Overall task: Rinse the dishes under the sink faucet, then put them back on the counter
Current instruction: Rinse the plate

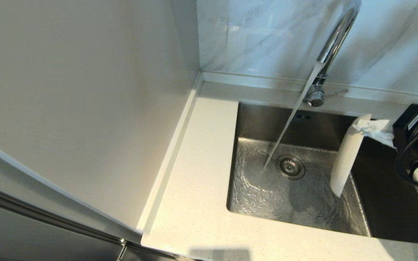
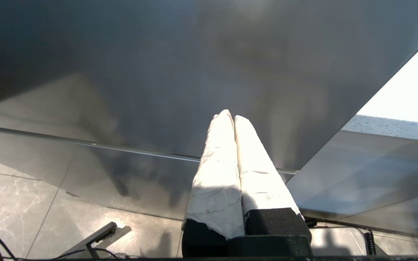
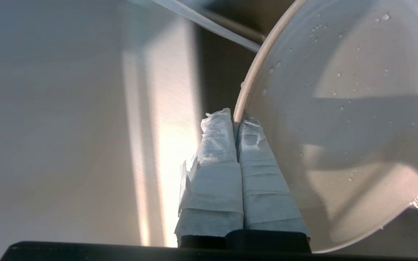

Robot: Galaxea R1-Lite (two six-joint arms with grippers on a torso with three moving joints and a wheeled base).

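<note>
Water runs from the chrome faucet (image 1: 334,40) in a slanted stream (image 1: 289,123) into the steel sink (image 1: 252,123), landing just left of the drain strainer (image 1: 290,166). My right gripper (image 1: 363,125), fingers wrapped in white tissue, is shut on the rim of the white plate (image 1: 345,159). The plate hangs edge-on over the right side of the basin, right of the stream and apart from it. In the right wrist view the plate (image 3: 339,127) carries water drops, its rim pinched at my right gripper (image 3: 235,121). My left gripper (image 2: 230,116) is shut on nothing, low beside a grey panel. Bowl and chopsticks are out of view.
The off-white counter (image 1: 198,174) runs along the sink's left and front. A plain white wall panel (image 1: 85,90) rises at the left, grey-veined tiles (image 1: 259,36) at the back. The faucet lever (image 1: 336,93) points right. Two overflow slots (image 1: 303,117) mark the sink's back wall.
</note>
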